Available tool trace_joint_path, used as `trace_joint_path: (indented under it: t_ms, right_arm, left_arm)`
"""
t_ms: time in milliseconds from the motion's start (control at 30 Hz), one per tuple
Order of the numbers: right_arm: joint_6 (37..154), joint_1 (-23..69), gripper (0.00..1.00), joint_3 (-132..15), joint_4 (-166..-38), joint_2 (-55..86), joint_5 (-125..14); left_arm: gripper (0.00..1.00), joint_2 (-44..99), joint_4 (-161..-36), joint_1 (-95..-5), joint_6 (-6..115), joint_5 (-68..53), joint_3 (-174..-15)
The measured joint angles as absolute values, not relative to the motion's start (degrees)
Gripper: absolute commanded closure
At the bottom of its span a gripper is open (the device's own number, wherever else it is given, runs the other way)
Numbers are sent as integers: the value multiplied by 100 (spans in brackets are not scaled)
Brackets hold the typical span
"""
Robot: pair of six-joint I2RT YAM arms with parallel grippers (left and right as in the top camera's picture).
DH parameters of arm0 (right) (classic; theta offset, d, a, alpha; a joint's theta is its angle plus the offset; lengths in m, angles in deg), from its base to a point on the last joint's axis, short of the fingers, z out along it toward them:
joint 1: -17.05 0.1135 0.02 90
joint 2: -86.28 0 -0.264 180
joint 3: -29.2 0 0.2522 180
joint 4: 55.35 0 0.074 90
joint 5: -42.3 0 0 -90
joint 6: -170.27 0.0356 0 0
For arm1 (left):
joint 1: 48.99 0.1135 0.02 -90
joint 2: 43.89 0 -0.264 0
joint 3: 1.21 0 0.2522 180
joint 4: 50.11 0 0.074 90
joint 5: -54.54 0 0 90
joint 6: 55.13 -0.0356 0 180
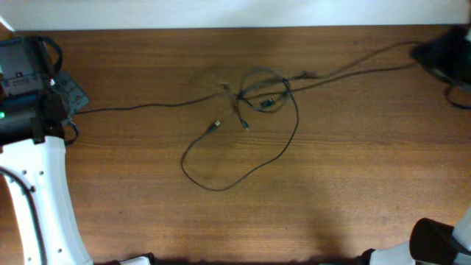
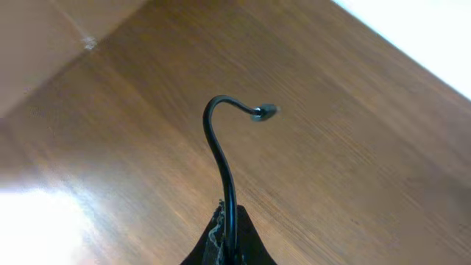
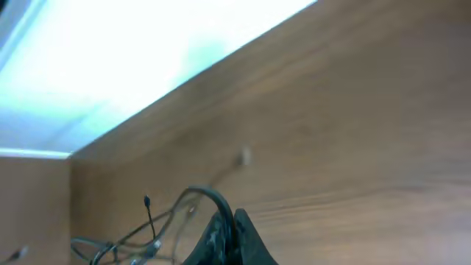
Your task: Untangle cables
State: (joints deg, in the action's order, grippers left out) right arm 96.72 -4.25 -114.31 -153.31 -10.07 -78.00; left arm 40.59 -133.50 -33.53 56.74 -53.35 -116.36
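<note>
The cables form a small clump (image 1: pixel 263 91) at the middle of the wooden table. A big loose loop (image 1: pixel 221 184) hangs toward the front, with two plug ends (image 1: pixel 217 125) beside it. One strand runs left to my left gripper (image 1: pixel 73 99), which is shut on it. In the left wrist view the fingers (image 2: pixel 229 239) pinch this cable, and its plug end (image 2: pixel 265 112) curls up past them. Two strands run right to my right gripper (image 1: pixel 425 53). In the right wrist view the fingers (image 3: pixel 232 235) are shut on a cable, with the clump (image 3: pixel 121 246) behind.
The white forearm of the left arm (image 1: pixel 44 199) fills the front left corner. Part of the right arm (image 1: pixel 441 243) is at the front right. A pale wall (image 1: pixel 235 11) runs along the table's back edge.
</note>
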Motion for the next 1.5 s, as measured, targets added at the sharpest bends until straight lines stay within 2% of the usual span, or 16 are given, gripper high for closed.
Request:
trace_joint_path:
  t_ms: [200, 333, 500, 600, 700, 867, 967, 1000, 1033, 1067, 1100, 1133, 1167, 1200, 1300, 1500]
  right_arm:
    - [9503, -1815, 96, -11431, -15563, -1012, -7553]
    - [9481, -2188, 96, -11431, -15613, -1117, -7562]
    - [9396, -2654, 96, -11431, -15834, -1477, -7835]
    - [8817, -2591, 96, -11431, -15867, -1597, -8563]
    - [8135, -1784, 96, -11431, -16289, -1611, -8838]
    - [7571, 957, 92, -11431, -16450, -1643, -8519]
    - [8041, 2292, 72, -11431, -16256, -1757, -7571]
    - [8284, 2635, 55, -11434, -16184, -1855, -7238]
    - [8419, 2861, 41, -11434, -16142, -1967, -6981]
    - [8581, 3055, 34, -11434, -16123, -2115, -6749]
    - [8668, 3140, 31, -11434, -16114, -2249, -6602]
    - [8688, 3175, 30, -11434, -16107, -2345, -6519]
    - [8786, 3197, 30, -11434, -16099, -2483, -6460]
    - [8834, 3206, 31, -11434, -16094, -2620, -6395]
    - [9042, 3217, 33, -11431, -16037, -2902, -6314]
    - [9449, 3556, 46, -11434, -15913, -3855, -6268]
  left_arm:
    - [100, 4424, -13280, -2645, 5674, -5770, -11636]
    - [100, 4429, -13219, -2028, 5680, -5744, -11636]
    - [100, 4442, -13208, -1248, 5726, -5009, -11636]
    - [100, 4518, -13175, -955, 5630, -4218, -11636]
    - [100, 4595, -13044, -1134, 5079, -3324, -11636]
    - [100, 4604, -13155, -2437, 3871, -1792, -11636]
    - [89, 4612, -13385, -3112, 3582, -1473, -11636]
    - [85, 4612, -13444, -3254, 3554, -1462, -11636]
    - [77, 4615, -13507, -3418, 3508, -1469, -11636]
    - [73, 4645, -13547, -3598, 3477, -1514, -11636]
    - [59, 4689, -13584, -3694, 3486, -1576, -11636]
    - [54, 4741, -13614, -3755, 3477, -1619, -11636]
    - [43, 4800, -13639, -3812, 3473, -1661, -11636]
    - [41, 4879, -13656, -3877, 3453, -1705, -11636]
    - [38, 5034, -13656, -3971, 3464, -1746, -11636]
    - [38, 5373, -13641, -3971, 3600, -1775, -11636]
